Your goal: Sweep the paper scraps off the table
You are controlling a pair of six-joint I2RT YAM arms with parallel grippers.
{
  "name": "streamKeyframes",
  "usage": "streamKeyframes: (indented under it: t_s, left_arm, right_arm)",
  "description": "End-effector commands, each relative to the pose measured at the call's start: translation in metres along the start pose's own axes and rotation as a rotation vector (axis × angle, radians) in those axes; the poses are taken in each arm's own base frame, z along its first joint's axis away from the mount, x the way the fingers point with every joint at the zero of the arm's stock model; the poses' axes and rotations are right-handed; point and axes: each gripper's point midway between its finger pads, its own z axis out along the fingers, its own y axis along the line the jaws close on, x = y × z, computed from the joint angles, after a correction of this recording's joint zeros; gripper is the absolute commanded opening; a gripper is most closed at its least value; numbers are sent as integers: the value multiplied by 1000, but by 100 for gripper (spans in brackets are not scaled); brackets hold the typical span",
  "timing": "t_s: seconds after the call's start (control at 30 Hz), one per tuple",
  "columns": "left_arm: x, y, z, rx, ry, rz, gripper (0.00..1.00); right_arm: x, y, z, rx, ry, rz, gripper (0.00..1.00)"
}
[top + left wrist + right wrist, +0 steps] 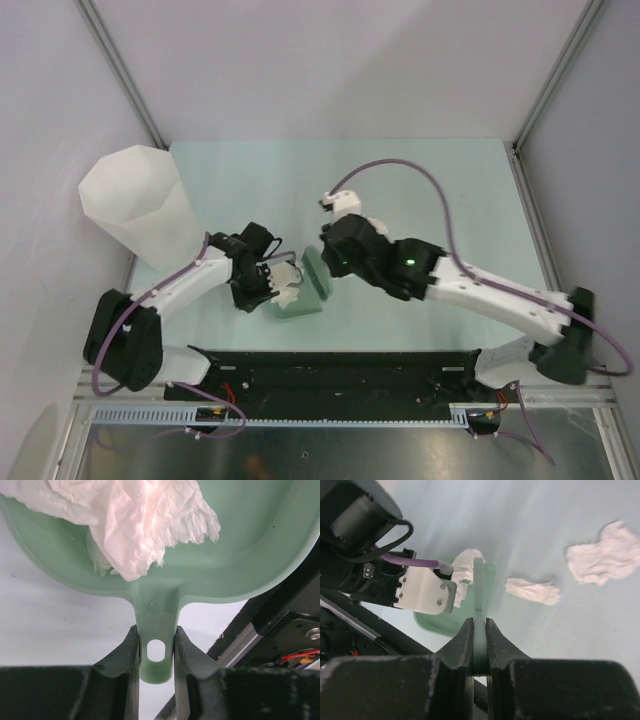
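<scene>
**Top, left wrist and right wrist views.** The left gripper [156, 649] is clamped on the handle of the green dustpan [250, 555], with its 2 fingers [126, 655] pressed against opposite sides of the handle stem. 1 of the paper scraps [150, 525], a crumpled white wad, lies inside the pan against its back wall. The right gripper [479, 635] is closed tight on the handle of a green brush [479, 587]. The brush is seen edge-on and stands upright just beside the dustpan's rim. 2 more paper scraps [532, 591] lie on the table [545, 510] to the right of the brush, apart from it and from each other. In the top view the 2 grippers meet near the dustpan. A translucent white bin [135, 200] stands at the table's left edge.
</scene>
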Motion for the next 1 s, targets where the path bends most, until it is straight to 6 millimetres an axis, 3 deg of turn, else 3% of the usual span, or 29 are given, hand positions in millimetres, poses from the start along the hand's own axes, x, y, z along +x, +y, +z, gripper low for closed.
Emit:
streamKeyframes:
  t_s: [0.0, 0.03, 0.13, 0.27, 0.37, 0.4, 0.47, 0.5, 0.57, 0.6, 0.67, 0.83, 0.97]
  left_arm:
    - [-50, 2, -43, -45, -289, 1, 0]
    - [-53, 3, -50, -57, -316, -10, 0]
    - [-67, 9, -83, -122, -418, -43, 0]
    - [-81, 21, -132, -207, -553, -107, 0]
    - [-84, 34, -173, -305, -631, -169, 0]
    - [-85, 41, -195, -361, -664, -189, 0]
    - [-73, 60, -219, -456, -682, -291, 0]
    - [-71, 68, -245, -515, -720, -323, 0]
    - [-49, 89, -270, -624, -719, -444, 0]
    - [-43, 94, -292, -680, -738, -468, 0]
    - [-16, 109, -312, -789, -697, -546, 0]
    - [40, 121, -363, -1028, -557, -627, 0]
    - [103, 122, -389, -1229, -280, -685, 0]
  right_arm:
    - [-76, -39, -89, 79, -272, 82, 0]
    - [-87, -52, -113, 95, -331, 113, 0]
    - [-93, -88, -147, 174, -394, 155, 0]
    - [-91, -120, -172, 251, -425, 192, 0]
    - [-85, -132, -177, 286, -418, 196, 0]
    - [-83, -134, -177, 292, -415, 196, 0]
    - [-79, -137, -178, 303, -404, 190, 0]
    - [-78, -138, -178, 305, -401, 186, 0]
    - [-75, -140, -178, 314, -394, 178, 0]
    - [-75, -141, -179, 315, -395, 180, 0]
    - [-73, -142, -179, 318, -393, 179, 0]
    - [-69, -142, -177, 316, -381, 166, 0]
    - [-66, -139, -172, 303, -365, 151, 0]
